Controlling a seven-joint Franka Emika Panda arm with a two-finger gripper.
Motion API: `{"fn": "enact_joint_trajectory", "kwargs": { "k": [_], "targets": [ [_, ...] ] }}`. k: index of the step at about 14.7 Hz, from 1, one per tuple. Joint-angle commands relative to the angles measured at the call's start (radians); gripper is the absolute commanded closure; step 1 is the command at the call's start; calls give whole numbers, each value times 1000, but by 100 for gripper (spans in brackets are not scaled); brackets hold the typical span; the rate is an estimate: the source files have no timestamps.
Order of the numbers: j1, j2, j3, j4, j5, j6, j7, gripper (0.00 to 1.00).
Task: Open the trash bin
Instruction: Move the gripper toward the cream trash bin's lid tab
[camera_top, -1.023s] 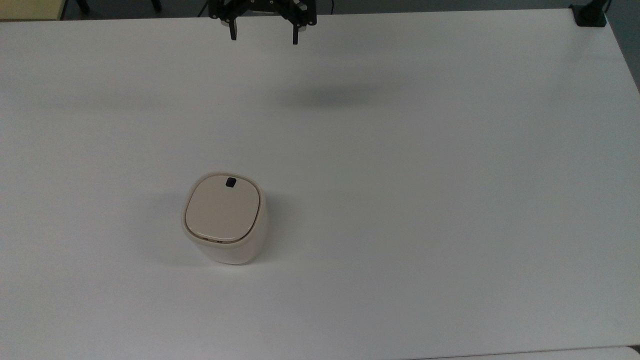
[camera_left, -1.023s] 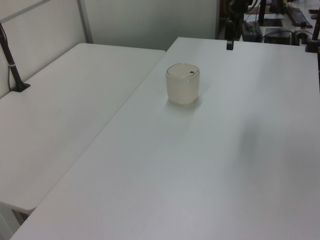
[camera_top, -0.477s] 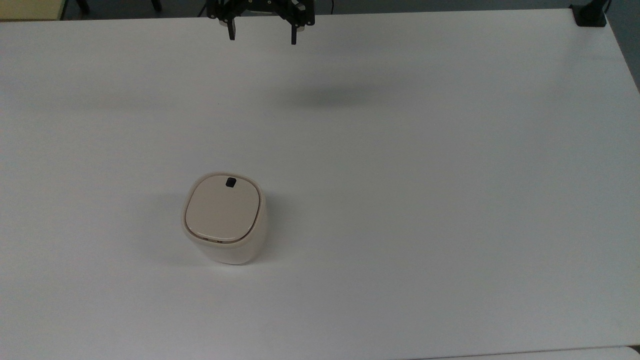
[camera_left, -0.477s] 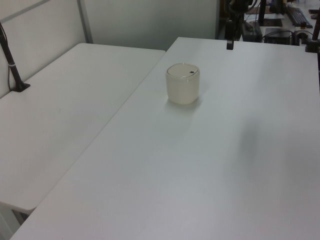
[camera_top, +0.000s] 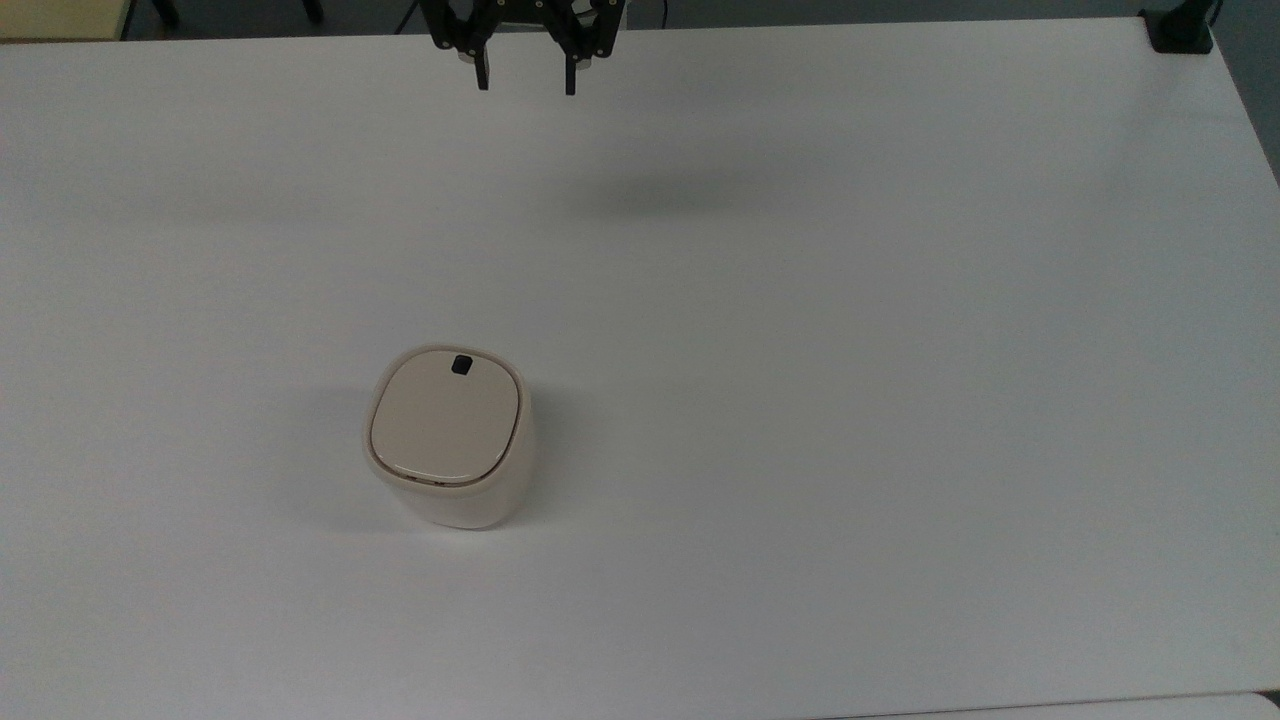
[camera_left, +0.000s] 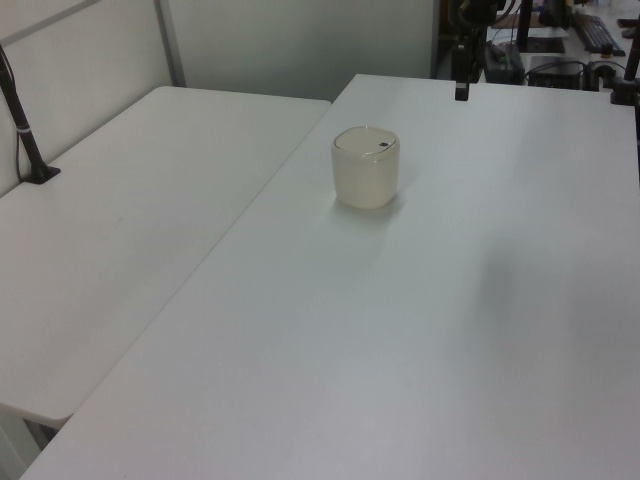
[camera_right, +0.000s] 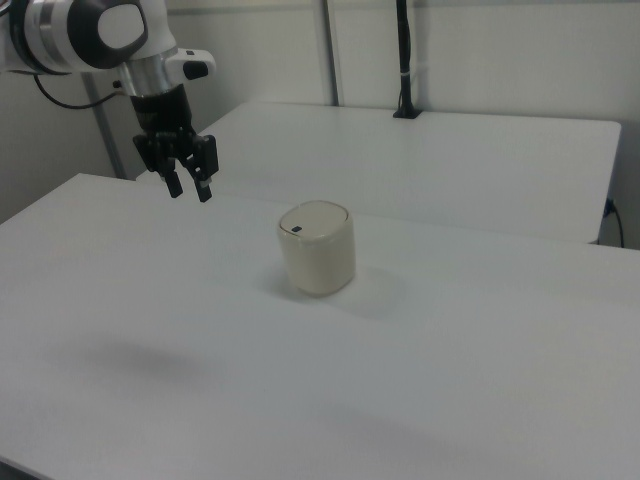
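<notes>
We find the gripper (camera_top: 526, 88) hanging in the air above the far edge of the white table (camera_top: 900, 350), at 12 o'clock in the top view. Fingers point down, parted by a moderate gap, nothing between them. In the right view the gripper (camera_right: 189, 189) sits at about 10 o'clock from the bin, well apart from it and above lid height.

The trash bin (camera_top: 448, 438) stands upright toward 8 o'clock of the table's middle in the top view. Its beige lid (camera_top: 445, 417) lies flat and closed. The small black button (camera_top: 461, 365) sits at the lid's 12 o'clock edge, the side facing the gripper.

We judge the task not yet started; the approach is all ahead.

Risks as we see them: the button is small, so a fingertip landing off it would press plain lid and release nothing. The bin looks light and stands free; a slanted or sideways push could slide or tip it. Parted fingers could straddle the button.
</notes>
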Motion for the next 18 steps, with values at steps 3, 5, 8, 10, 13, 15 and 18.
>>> {"fn": "enact_joint_trajectory", "kwargs": {
  "k": [3,5,8,10,13,15,18],
  "targets": [
    [2,-14,-10,-23,20,33,-32,100],
    [2,-6,-10,-21,22,57,-32,100],
    [-4,18,-12,-21,20,140,-32,100],
    [-19,48,-12,-20,19,207,-32,100],
    [-39,123,-12,16,20,298,-30,100],
    [-73,179,-10,49,23,379,-18,100],
    [-73,224,-12,49,22,450,-13,100]
  ]
}}
